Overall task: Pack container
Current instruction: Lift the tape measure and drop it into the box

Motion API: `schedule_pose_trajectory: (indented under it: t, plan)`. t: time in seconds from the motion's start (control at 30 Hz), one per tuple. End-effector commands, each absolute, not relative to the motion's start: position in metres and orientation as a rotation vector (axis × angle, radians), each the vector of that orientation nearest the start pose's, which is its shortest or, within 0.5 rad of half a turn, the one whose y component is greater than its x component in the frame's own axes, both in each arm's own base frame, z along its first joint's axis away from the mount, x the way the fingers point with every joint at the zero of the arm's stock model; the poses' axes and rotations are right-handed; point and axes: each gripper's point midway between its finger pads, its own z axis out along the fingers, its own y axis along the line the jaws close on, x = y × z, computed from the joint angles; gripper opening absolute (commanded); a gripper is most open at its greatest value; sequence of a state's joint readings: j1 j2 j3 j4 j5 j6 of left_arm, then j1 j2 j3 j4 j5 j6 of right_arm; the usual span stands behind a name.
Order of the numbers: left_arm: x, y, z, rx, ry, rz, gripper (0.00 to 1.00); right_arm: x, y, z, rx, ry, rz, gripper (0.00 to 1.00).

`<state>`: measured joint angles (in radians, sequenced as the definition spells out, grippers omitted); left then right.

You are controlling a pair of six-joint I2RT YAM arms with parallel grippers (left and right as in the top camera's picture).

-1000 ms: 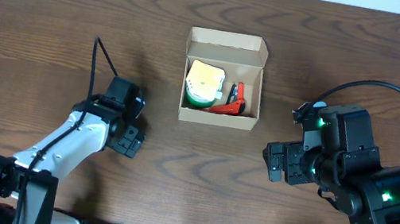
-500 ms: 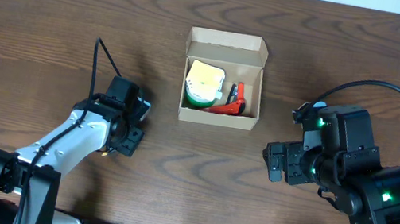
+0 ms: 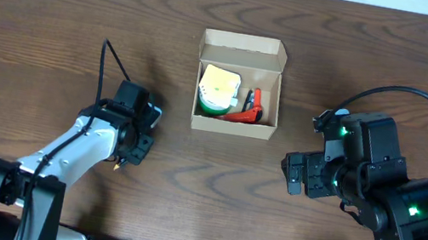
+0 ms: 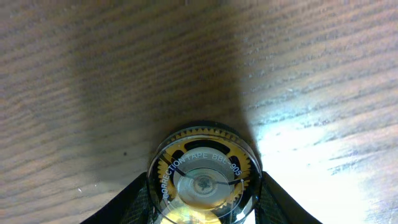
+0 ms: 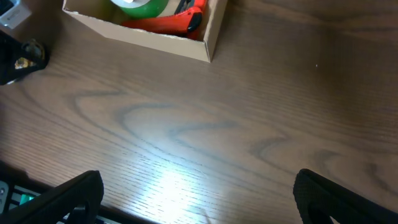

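Dark wood table (image 3: pixel 41 15) carries the container (image 3: pixel 241 55) at upper centre. Your left gripper (image 3: pixel 124 157) grips the correction tape (image 4: pixel 202 177); the right gripper (image 5: pixel 198 180) gapes empty. Lift well above its wall, then release inside.

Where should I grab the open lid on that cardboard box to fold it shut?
Probably the lid by its free far edge, coming from above with jaws straddling the thin flap: it stands open behind the container, hinged along the back wall.

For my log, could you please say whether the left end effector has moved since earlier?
Yes: the left end effector has shifted slightly rightward across the overhead view, toward the unmoved cardboard box.
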<state>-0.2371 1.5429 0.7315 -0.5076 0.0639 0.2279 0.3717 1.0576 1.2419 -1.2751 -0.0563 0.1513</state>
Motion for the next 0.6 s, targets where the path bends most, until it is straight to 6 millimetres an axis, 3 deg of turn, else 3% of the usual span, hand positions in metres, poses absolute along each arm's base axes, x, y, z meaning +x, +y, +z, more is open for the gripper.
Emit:
schedule_pose_trajectory:
  t: [0.0, 0.2, 0.3, 0.4, 0.47, 0.57]
  plan:
    - [0.309, -0.083, 0.031, 0.623, 2.735, -0.081, 0.34, 0.213, 0.096, 0.230, -0.338, 2.661, 0.246, 0.99]
    - [0.372, -0.099, 0.113, 0.479, 2.553, -0.115, 0.29, 0.213, 0.096, 0.230, -0.338, 2.661, 0.246, 0.99]
    - [0.399, -0.123, 0.163, 0.409, 2.428, -0.270, 0.21, 0.213, 0.096, 0.230, -0.338, 2.661, 0.246, 0.99]
    - [0.416, -0.153, 0.212, 0.373, 2.296, -0.466, 0.17, 0.213, 0.096, 0.230, -0.338, 2.661, 0.246, 0.99]
    - [0.421, -0.169, 0.231, 0.363, 2.239, -0.532, 0.17, 0.213, 0.096, 0.230, -0.338, 2.661, 0.246, 0.99]
    - [0.417, -0.210, 0.256, 0.431, 2.136, -0.638, 0.18, 0.213, 0.096, 0.230, -0.338, 2.661, 0.246, 0.99]
